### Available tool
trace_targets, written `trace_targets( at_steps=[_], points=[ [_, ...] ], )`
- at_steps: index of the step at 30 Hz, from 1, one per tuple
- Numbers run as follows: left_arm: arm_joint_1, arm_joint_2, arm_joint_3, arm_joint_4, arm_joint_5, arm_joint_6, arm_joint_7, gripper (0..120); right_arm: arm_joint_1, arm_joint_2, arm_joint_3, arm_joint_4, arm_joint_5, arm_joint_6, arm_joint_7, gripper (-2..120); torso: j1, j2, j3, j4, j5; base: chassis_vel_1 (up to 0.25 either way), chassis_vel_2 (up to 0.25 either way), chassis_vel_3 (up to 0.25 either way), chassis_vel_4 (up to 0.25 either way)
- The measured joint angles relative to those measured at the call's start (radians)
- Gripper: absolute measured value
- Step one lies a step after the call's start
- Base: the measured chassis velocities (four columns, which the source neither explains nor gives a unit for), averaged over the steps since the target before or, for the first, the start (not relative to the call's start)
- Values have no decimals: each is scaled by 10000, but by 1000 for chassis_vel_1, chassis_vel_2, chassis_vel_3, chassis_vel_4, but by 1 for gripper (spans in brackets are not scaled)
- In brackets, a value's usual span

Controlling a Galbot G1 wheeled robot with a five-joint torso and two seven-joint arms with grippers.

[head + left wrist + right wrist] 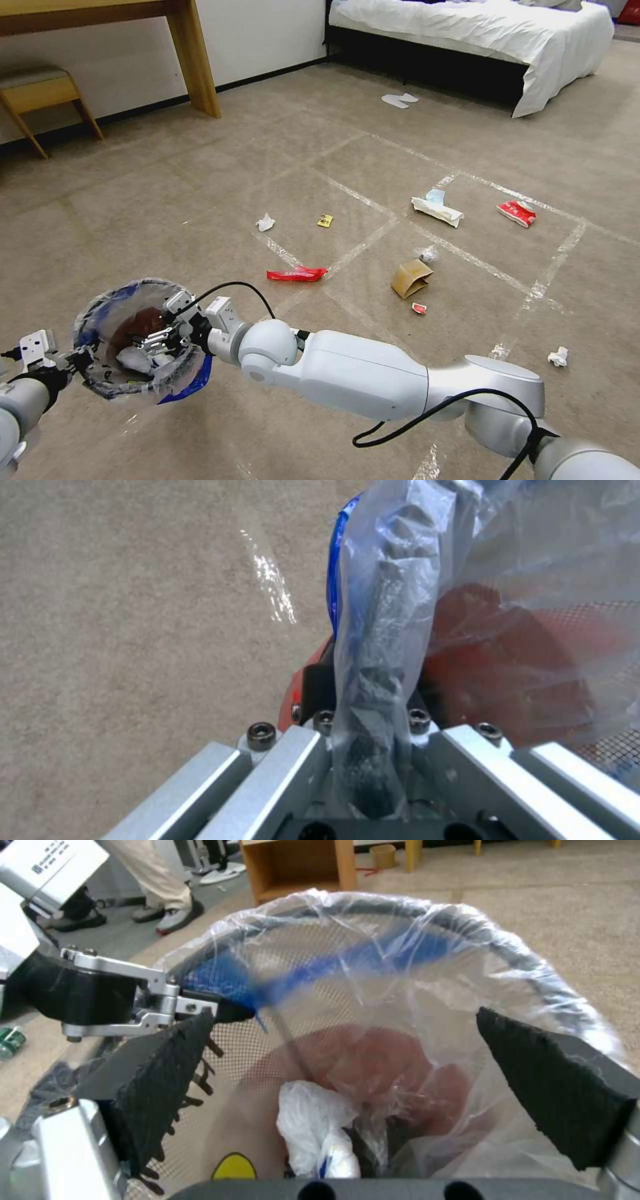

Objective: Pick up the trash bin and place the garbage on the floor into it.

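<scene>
In the head view, the left gripper (73,360) clamped the rim of the round mesh trash bin (107,380), held above beige carpet (200,187); the right gripper (157,337) reached inside. Garbage lay beyond: a red wrapper strip (297,273), a brown paper bag (411,277).

In the left wrist view, crinkly clear plastic liner (380,630) was pinched.

In the right wrist view, textured black pads (167,1075) stood apart above a white packet (317,1125).

The right arm (373,383) is glossy white with grey joint rings and a loose black cable (433,417), and each gripper (373,1075) is bare silver metal with black hex screws (261,731) and rough black finger pads (553,1090).
</scene>
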State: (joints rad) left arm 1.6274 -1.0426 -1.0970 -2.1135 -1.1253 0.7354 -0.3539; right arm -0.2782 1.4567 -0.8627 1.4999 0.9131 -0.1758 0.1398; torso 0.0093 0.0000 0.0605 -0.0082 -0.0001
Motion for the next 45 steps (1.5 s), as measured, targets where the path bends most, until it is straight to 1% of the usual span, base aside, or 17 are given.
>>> trace_targets(
  at_steps=[11, 13, 14, 15, 18, 25, 29, 32, 33, 34, 35, 38, 39, 41, 42, 44, 45],
  points=[
    [-26, 4, 24, 141, 78, 0, 21, 0, 18, -79, 210, 415, 204, 292, -37, 100, 1, 0, 0, 0, 0, 0, 0, 0, 0],
    [-26, -1, 24, 148, 87, 0, 35, 0, 1, -61, 334, 518, 309, 493, -88, 100, 0, 0, 0, 0, 0, 0, 0, 0, 0],
    [-20, -12, 24, 152, 106, 0, 50, 0, -13, -6, 518, 624, 439, 894, -180, 100, 1, 0, 0, -1, 0, 0, 0, 0, 0],
    [-20, -12, 24, 152, 106, 0, 50, 0, -13, -6, 518, 624, 439, 894, -180, 100, 1, 0, 0, -1, 0, 0, 0, 0, 0],
    [-13, -42, 35, 147, 147, -1, 58, 0, -19, 67, 952, 851, 534, 1766, -497, 100, 0, 0, 0, 0, 0, 0, 0, 0, 0],
    [13, -84, 37, 133, 224, 0, 79, 0, -70, -124, 1725, 1411, 646, 2605, -968, 100, 1, 0, 0, -1, 1, 0, 0, 0, 0],
    [13, -95, 31, 137, 276, 0, 92, 0, -112, -189, 2085, 1562, 651, 2792, -1018, 100, 0, 0, 0, 0, 0, 0, 0, 0, 0],
    [13, -127, -12, 143, 334, 0, 116, 0, -223, -489, 3077, 1848, 666, 2837, -1019, 100, 0, 0, 0, 5, 3, 0, 0, 0, 0],
    [13, -127, -12, 143, 334, 0, 116, 0, -223, -489, 3077, 1848, 666, 2837, -1019, 100, 0, 0, 0, 5, 3, 0, 0, 0, 0],
    [13, -153, -44, 140, 413, 0, 134, 0, -398, -799, 3956, 1981, 624, 2683, -988, 100, 0, 0, -1, 2, 3, 0, 0, 0, 0],
    [13, -153, -44, 140, 413, 0, 134, 0, -398, -799, 3956, 1981, 624, 2683, -988, 100, 0, 0, -1, 2, 3, 0, 0, 0, 0],
    [-20, -228, -151, 129, 642, 0, 227, 0, -1406, -1668, 6376, 2527, 257, 2065, -795, 100, 1, 0, 0, 0, 6, 0, 0, 0, 0],
    [-20, -228, -151, 129, 642, 0, 227, 0, -1406, -1668, 6376, 2527, 257, 2065, -795, 100, 1, 0, 0, 0, 6, 0, 0, 0, 0],
    [-27, -296, -187, 114, 739, 0, 248, 0, -2261, -2532, 8039, 3261, -239, 1291, -363, 100, 1, 0, 0, 0, 8, 0, 0, 0, 0],
    [-27, -296, -187, 114, 739, 0, 248, 0, -2261, -2532, 8039, 3261, -239, 1291, -363, 100, 1, 0, 0, 0, 8, 0, 0, 0, 0],
    [-29, -400, -205, 84, 898, 0, 279, 0, -3317, -3827, 9363, 3870, -1307, 1057, 226, 100, 1, 0, 0, -3, 8, 0, 0, 0, 0],
    [-29, -400, -205, 84, 898, 0, 279, 0, -3317, -3827, 9363, 3870, -1307, 1057, 226, 100, 1, 0, 0, -3, 8, 0, 0, 0, 0]
  ],
)
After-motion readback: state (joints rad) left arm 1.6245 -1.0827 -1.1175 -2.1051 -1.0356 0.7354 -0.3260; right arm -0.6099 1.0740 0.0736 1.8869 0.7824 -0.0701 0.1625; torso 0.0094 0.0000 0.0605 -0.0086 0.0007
